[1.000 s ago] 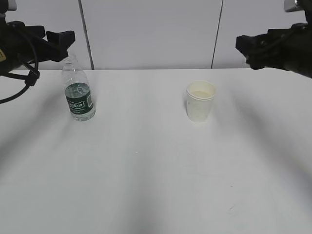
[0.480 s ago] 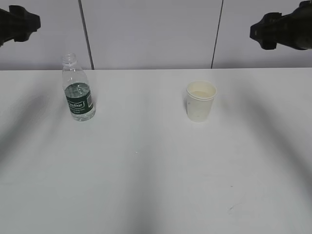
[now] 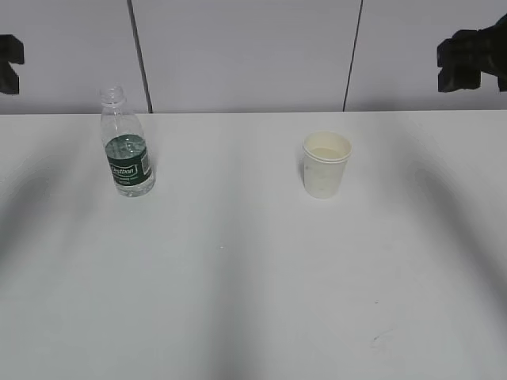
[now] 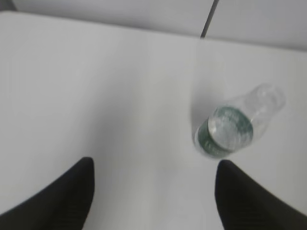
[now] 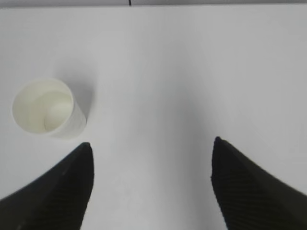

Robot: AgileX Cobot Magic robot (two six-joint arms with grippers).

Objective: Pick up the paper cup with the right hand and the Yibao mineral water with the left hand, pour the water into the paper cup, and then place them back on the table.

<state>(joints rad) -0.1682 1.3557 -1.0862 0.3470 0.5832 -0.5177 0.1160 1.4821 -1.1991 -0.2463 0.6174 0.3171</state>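
The Yibao mineral water (image 3: 127, 145) stands upright and capless on the left of the white table (image 3: 238, 261); it shows from above in the left wrist view (image 4: 230, 129). The paper cup (image 3: 325, 164) stands upright right of centre, with pale contents inside, and shows in the right wrist view (image 5: 45, 108). My left gripper (image 4: 153, 165) is open and empty, high above the table, the bottle beyond its right finger. My right gripper (image 5: 152, 146) is open and empty, high up, the cup beyond its left finger. Only black arm tips show at the left edge (image 3: 8, 62) and right edge (image 3: 475, 57) of the exterior view.
A grey panelled wall (image 3: 245, 55) with two dark vertical seams stands behind the table's far edge. Soft arm shadows lie across the tabletop. A few tiny dark specks (image 3: 377, 339) mark the front right of the table.
Both arms have drawn back outward, from beside the bottle and near the cup to the view's edges. Bottle and cup have not moved.
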